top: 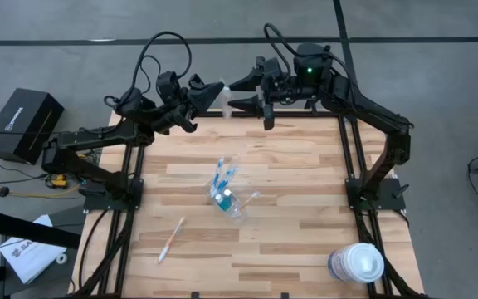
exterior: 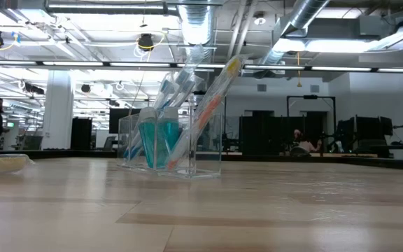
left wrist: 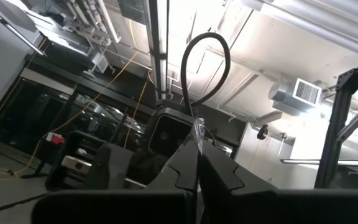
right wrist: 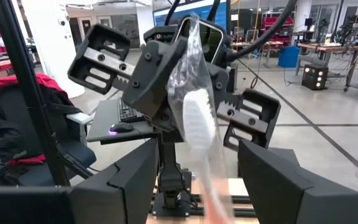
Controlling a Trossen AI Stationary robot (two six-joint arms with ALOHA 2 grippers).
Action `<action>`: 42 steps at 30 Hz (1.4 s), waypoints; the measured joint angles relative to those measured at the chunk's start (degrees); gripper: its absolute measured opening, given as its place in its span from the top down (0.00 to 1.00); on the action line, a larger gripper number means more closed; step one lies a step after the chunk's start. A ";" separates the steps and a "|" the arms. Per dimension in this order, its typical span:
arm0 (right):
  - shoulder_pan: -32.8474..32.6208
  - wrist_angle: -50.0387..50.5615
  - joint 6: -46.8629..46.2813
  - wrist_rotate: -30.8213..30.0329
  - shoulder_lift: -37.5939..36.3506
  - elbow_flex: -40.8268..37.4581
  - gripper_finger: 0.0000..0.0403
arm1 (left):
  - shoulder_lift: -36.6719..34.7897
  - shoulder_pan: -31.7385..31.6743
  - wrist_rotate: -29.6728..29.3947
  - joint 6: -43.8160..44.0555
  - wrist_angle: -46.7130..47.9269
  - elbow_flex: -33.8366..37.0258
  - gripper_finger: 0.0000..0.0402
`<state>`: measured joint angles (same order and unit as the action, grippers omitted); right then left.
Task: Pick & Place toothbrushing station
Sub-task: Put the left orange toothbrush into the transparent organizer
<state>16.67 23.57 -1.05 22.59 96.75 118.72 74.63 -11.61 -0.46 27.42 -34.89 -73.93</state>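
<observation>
Wooden plank tabletop (top: 289, 191) on a black frame, grey concrete floor around it.
Clear cup (top: 231, 199) with blue toothbrushes (top: 222, 176) and teal tubes (exterior: 158, 143) stands mid-tabletop; one loose toothbrush (top: 171, 239) lies nearer the left front, a white-lidded tub (top: 357, 262) at the right front corner. Both arms are raised at the far edge: left gripper (top: 215, 94) fingers closed on a wrapped toothbrush (right wrist: 197, 124); right gripper (top: 241, 92) fingers open, facing it. Room behind: ducts, strip lights.

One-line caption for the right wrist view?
Left gripper holds a wrapped toothbrush up before the open right gripper.
</observation>
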 joint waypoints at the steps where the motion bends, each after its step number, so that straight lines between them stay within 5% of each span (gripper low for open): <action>1: 0.00 -0.16 0.01 0.02 0.06 0.00 0.47 | 0.00 0.00 0.35 0.00 -0.01 0.00 1.00; 19: 0.00 -1.59 -0.68 -0.06 0.07 0.00 0.57 | 0.00 0.01 0.55 1.20 -0.03 0.02 1.00; 33: -0.02 -1.87 -1.52 0.07 0.07 0.00 0.88 | 0.00 -0.01 1.38 1.55 -0.27 0.04 1.00; 42: -0.02 -1.99 -1.79 1.26 0.07 0.00 0.87 | 0.00 -0.48 2.37 1.59 -0.73 0.04 1.00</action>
<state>16.64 21.58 -2.84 23.85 96.82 118.72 74.63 -12.10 1.91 29.01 -35.62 -73.89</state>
